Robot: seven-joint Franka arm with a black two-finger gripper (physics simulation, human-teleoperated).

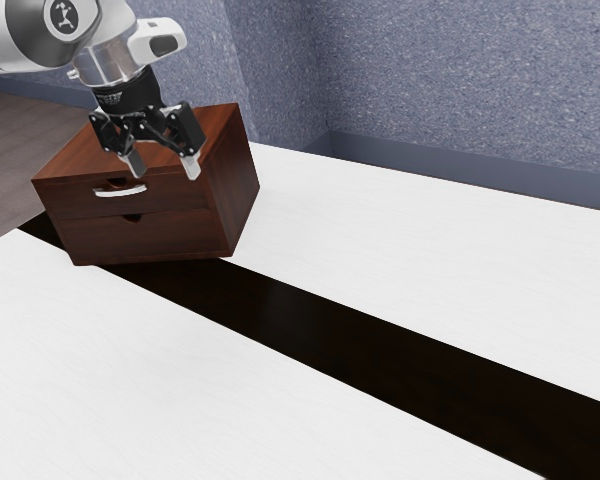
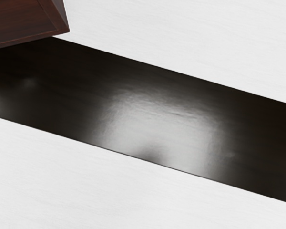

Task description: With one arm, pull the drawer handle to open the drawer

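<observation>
Exterior view first: the arm (image 1: 70,30) is cut off at the upper left edge; the claw (image 1: 165,165) hangs over the front top edge of the wooden drawer box (image 1: 205,190), fingers spread wide with nothing between them, and it covers part of the box's top. One white fingertip sits just above the handle (image 1: 120,189); whether it touches is hard to tell. The box is dark reddish brown and stands at the far left end of the desk (image 1: 430,250). The upper drawer (image 1: 75,198) carries a small silver bar handle; its front lies level with the lower drawer (image 1: 170,232), which shows a dark notch. A glossy black stripe (image 1: 380,350) runs diagonally from under the box toward the exterior view's right; white desk lies open on both sides of it.

Now the wrist view: only one bottom corner of the drawer box (image 2: 19,19) pokes in, the rest cut off; beside it lies the black stripe (image 2: 133,114), shiny with blurred highlights, with bare white desk (image 2: 181,33) on either side.
</observation>
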